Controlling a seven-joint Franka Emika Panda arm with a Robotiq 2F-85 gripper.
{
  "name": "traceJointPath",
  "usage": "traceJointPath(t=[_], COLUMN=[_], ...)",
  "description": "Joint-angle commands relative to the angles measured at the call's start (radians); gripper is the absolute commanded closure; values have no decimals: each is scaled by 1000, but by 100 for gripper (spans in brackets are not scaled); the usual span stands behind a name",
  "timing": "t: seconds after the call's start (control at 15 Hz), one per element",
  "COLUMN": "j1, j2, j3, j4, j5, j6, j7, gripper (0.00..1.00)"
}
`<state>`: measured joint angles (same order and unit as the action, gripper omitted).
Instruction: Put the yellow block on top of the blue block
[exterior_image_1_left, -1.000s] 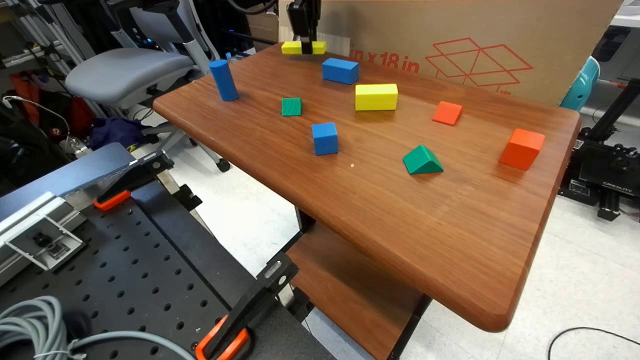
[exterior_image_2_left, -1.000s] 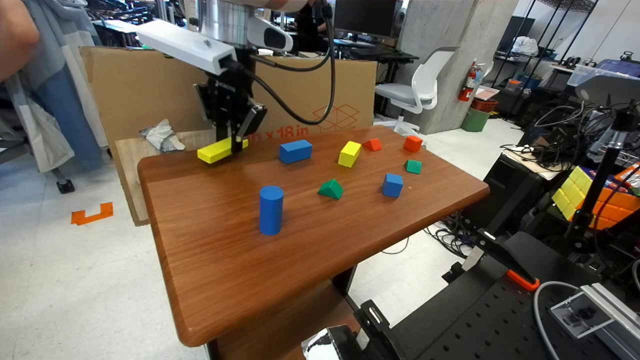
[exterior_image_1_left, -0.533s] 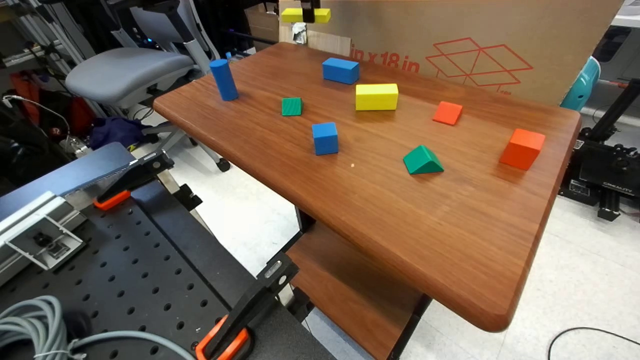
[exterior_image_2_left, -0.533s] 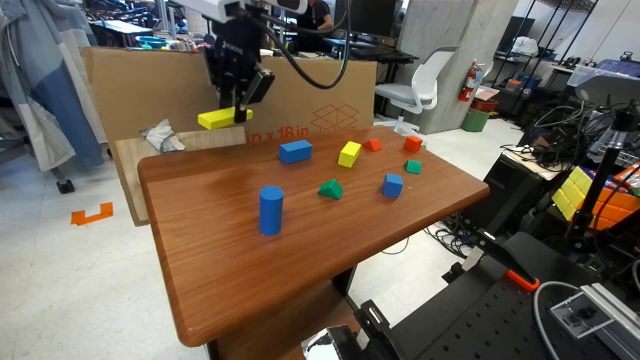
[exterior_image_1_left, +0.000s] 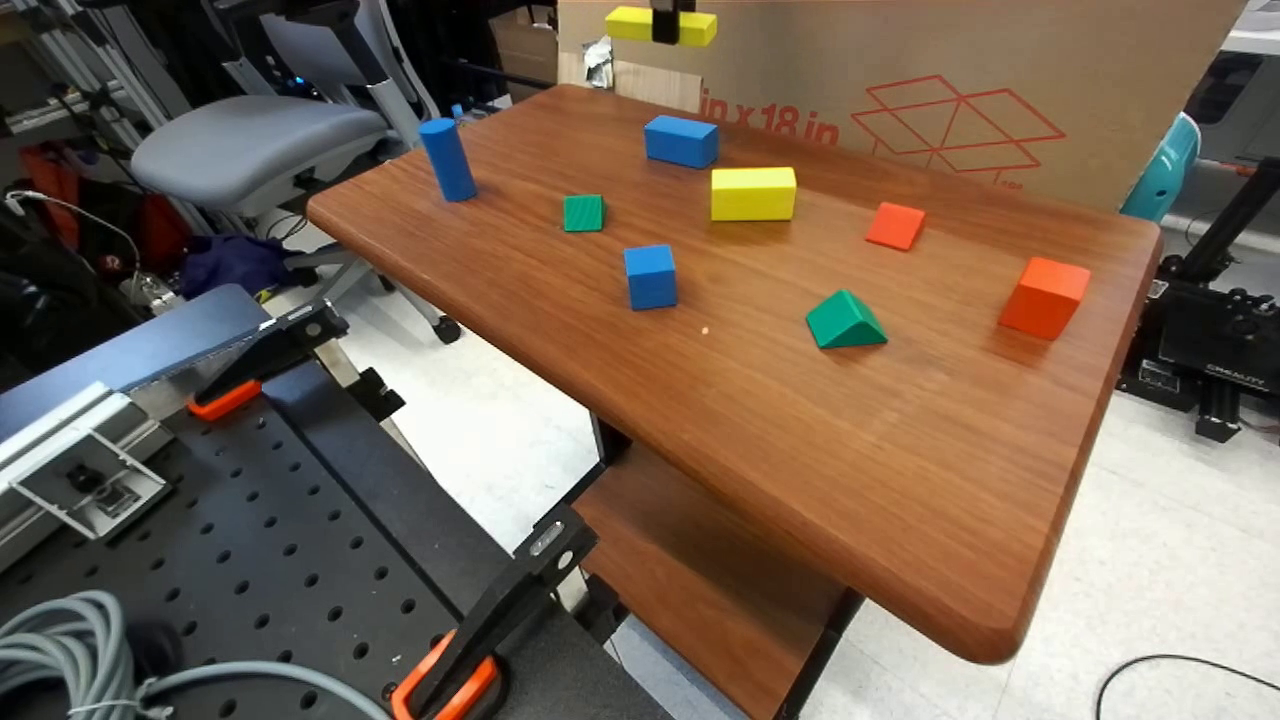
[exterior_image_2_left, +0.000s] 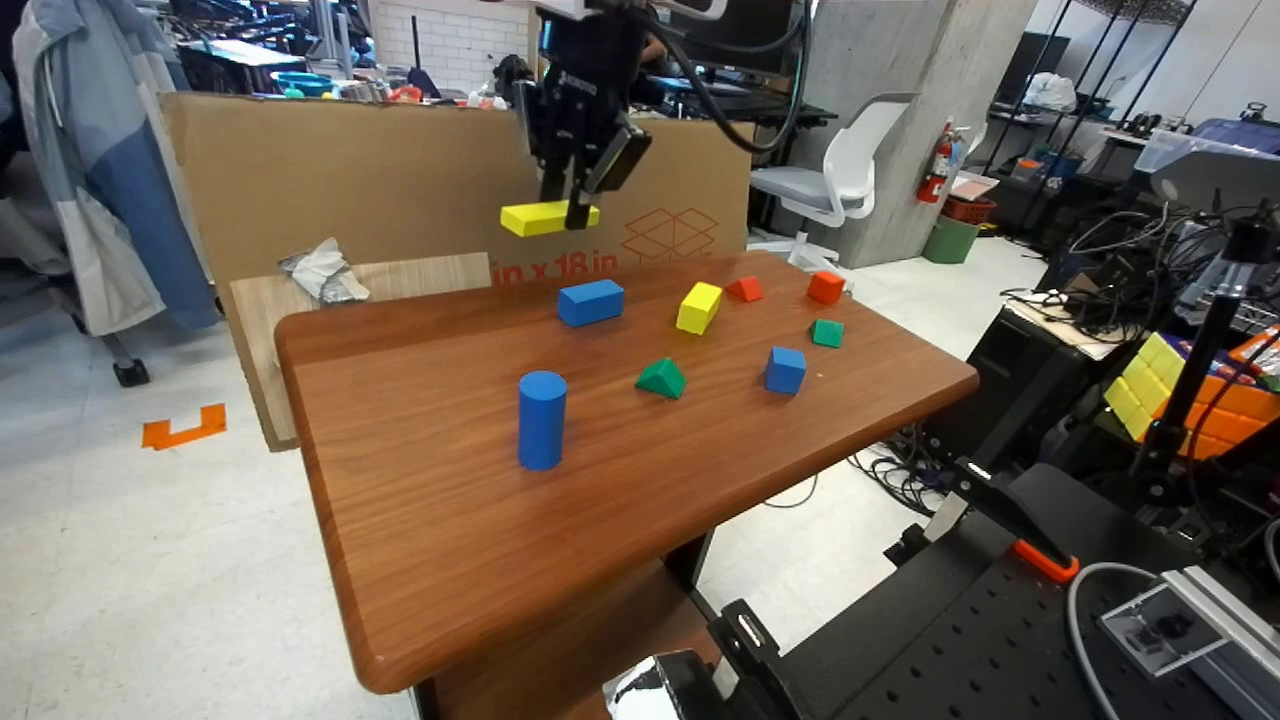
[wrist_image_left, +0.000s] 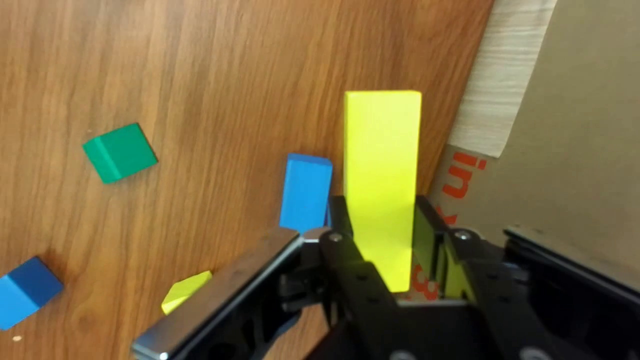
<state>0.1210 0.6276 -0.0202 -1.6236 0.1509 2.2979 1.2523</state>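
The slim yellow block (exterior_image_1_left: 697, 29) is held level in the air, well above the table; it also shows in an exterior view (exterior_image_2_left: 532, 219) and in the wrist view (wrist_image_left: 382, 150). My gripper (exterior_image_2_left: 564, 212) is shut on it, with one finger on each long side in the wrist view (wrist_image_left: 381, 200). The low blue block (exterior_image_1_left: 681, 142) lies on the table near its back edge, below the held block in both exterior views (exterior_image_2_left: 591, 303). In the wrist view the blue block (wrist_image_left: 306, 195) shows left of the yellow one, its near end partly hidden by the gripper.
A thicker yellow block (exterior_image_1_left: 753, 195) lies beside the blue block. A blue cylinder (exterior_image_2_left: 541, 421), a blue cube (exterior_image_1_left: 650, 277), green pieces (exterior_image_1_left: 846, 320) and orange pieces (exterior_image_1_left: 1044, 298) are spread over the table (exterior_image_2_left: 450, 540). A cardboard sheet (exterior_image_2_left: 350, 190) stands behind the back edge.
The gripper has lifted the slim yellow block from low at the table's far corner, then carried it rightward in both exterior views, nearer the blue block. The other blocks have not moved.
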Motion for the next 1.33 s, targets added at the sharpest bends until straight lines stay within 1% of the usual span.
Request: traceJointPath(t=[0.0, 0.27, 0.53, 1.27], j1=[-30, -43, -37, -21], j2=[-44, -37, -27, 26], j3=[-8, -19, -25, -35], j4=[-73, -98, -109, -77], j5=[30, 19, 13, -4], j6=[6, 2, 4, 4], j7=[-15, -8, -1, 24], gripper=[92, 92, 92, 92])
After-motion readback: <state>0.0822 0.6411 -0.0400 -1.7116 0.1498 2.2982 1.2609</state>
